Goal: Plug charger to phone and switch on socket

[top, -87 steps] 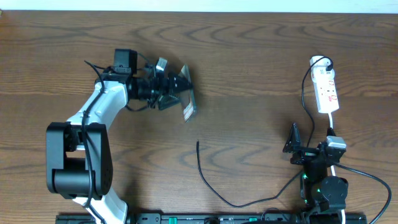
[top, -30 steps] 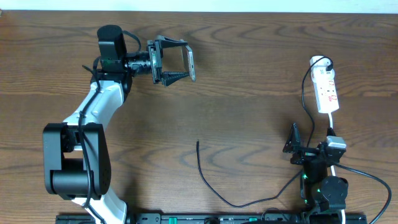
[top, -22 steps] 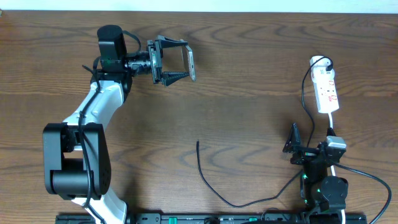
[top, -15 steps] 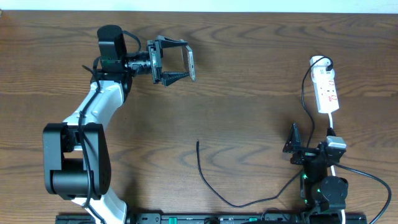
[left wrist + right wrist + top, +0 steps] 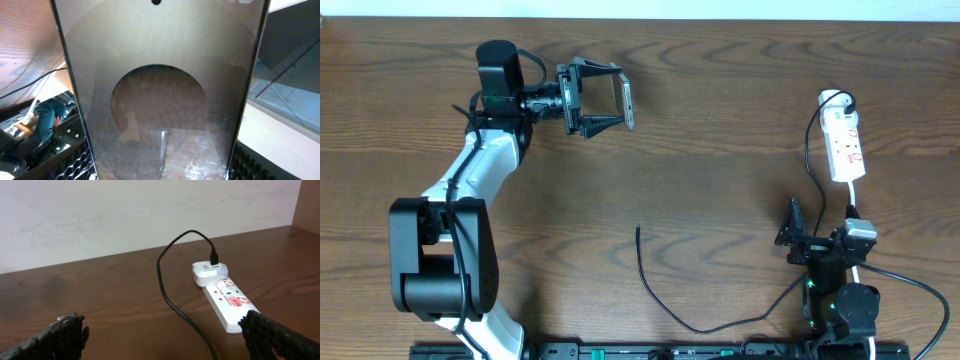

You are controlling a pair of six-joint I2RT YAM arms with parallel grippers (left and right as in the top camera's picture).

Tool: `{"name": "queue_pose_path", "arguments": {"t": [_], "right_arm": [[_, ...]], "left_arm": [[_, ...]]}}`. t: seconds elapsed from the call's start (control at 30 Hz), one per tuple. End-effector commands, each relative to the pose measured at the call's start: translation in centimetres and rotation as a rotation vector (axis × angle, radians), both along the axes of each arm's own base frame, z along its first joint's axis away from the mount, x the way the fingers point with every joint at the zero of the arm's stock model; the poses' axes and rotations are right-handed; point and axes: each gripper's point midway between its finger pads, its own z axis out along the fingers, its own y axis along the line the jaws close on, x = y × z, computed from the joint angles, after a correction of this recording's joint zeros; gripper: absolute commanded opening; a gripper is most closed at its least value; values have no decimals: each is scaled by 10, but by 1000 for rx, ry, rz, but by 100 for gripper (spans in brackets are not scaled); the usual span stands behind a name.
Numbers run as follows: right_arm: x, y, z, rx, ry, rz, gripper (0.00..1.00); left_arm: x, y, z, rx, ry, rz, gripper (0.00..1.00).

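My left gripper [image 5: 608, 101] is shut on the phone [image 5: 624, 103] and holds it on edge above the back of the table, just left of centre. In the left wrist view the phone [image 5: 160, 90] fills the frame between the fingers [image 5: 161, 172], showing its brownish oval picture. The charger is a thin black cable whose free tip [image 5: 638, 231] lies on the table at front centre. It curves right and runs up to a white adapter [image 5: 207, 271] in the socket [image 5: 845, 146], also seen in the right wrist view [image 5: 227, 302]. My right gripper [image 5: 817, 232] is open and empty, just in front of the socket.
The wooden table [image 5: 720, 150] ends at a pale wall behind the socket in the right wrist view [image 5: 125, 215]. The strip's white cord [image 5: 900, 275] loops past the right arm base. A black rail [image 5: 650, 351] runs along the front edge.
Since the oldest frame my left gripper has moved toward the back of the table with the phone and turned it on edge. Over the last second nothing has moved.
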Motion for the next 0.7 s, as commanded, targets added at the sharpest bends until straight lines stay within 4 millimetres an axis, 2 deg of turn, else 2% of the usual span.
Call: {"name": "queue_pose_path", "arguments": {"t": [0.0,0.37,0.67], "right_arm": [[0,-4,-1,-16,4,-17,99],[0,-4,-1,-16,4,-17,99],[0,-3,-1,-14,4,-14,99]], "left_arm": [[-4,1,20,-7,-81,-27,7],[16,5,12,68,-221,78,7],[29,11,0,195,-482,129,7]]}}
